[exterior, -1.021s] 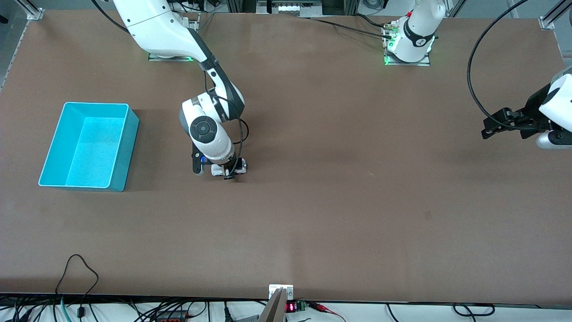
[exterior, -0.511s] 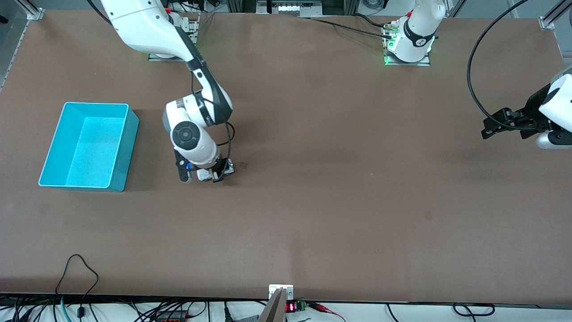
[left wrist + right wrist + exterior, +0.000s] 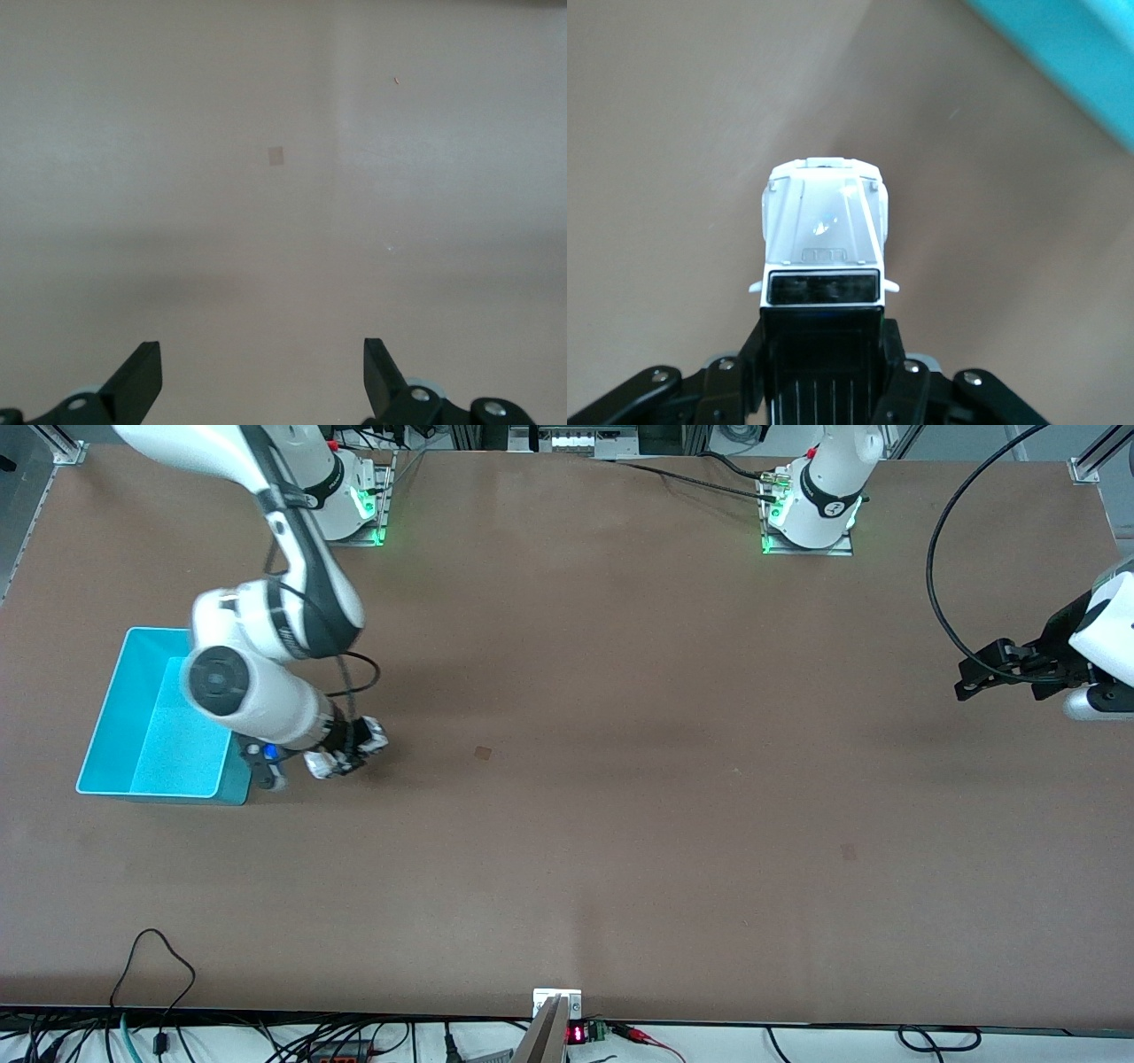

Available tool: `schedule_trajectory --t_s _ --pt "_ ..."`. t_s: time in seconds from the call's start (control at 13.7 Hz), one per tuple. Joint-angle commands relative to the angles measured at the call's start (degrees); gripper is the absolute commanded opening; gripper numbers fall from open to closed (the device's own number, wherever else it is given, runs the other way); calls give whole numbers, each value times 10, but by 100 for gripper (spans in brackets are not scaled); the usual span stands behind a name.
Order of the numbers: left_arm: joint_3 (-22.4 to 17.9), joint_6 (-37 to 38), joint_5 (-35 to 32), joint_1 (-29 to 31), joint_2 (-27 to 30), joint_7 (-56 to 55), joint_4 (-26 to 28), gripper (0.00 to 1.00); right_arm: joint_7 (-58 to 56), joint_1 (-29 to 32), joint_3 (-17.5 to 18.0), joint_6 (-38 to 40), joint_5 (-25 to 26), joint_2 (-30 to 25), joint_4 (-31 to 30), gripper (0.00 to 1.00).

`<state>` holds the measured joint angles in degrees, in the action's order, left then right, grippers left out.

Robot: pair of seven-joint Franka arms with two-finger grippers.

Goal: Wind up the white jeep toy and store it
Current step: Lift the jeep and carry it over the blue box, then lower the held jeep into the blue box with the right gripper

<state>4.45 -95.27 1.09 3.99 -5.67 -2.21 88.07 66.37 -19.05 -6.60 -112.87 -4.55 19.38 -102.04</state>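
Brown desk (image 3: 620,797) fills the front view, bare over most of its width, with cables trailing along its nearest edge. Toward the right arm's end sits an open turquoise bin (image 3: 142,771), its inside showing nothing in it; the right arm's white forearm crosses over one corner and hides part of the rim. A small darker patch (image 3: 483,753) marks the desk near the middle.

Just beside the bin, the right gripper (image 3: 341,757) hangs over bare desk, its jaws closed on the white jeep toy (image 3: 824,230). In the right wrist view the jeep shows a white bonnet, a dark windscreen and a black ribbed roof clamped between the black fingers (image 3: 740,381); its wheels are out of sight, and a slice of the bin's turquoise wall crosses one corner.

At the other end the left gripper (image 3: 263,382) waits over empty desk, jaws spread wide with nothing between them.
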Motion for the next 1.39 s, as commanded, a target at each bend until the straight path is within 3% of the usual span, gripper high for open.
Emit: schedule_trajectory --t_s 0.0,0.22,0.51,0.73,0.95,1.17,1.31 --pt "-1 -3 1 -1 4 1 1 100 -120 59 8 60 -6 -60 -25 5" --pt "-1 -2 1 -1 2 1 1 100 -273 148 12 66 -3 -122 -82 5" --pt "-1 -1 1 -2 1 0 0 100 -449 232 20 76 18 -142 -105 5" --pt "-1 -4 1 -2 -2 0 2 100 -524 298 66 71 73 -150 -130 5" --pt "-17 3 1 -24 -1 -7 -4 100 -598 322 77 51 97 -149 -148 5" --pt "-64 5 5 -60 -2 -8 -5 100 -666 337 77 -19 111 -146 -191 5" --pt "-59 7 4 -57 3 -8 -4 100 -668 338 77 -55 124 -143 -215 5"
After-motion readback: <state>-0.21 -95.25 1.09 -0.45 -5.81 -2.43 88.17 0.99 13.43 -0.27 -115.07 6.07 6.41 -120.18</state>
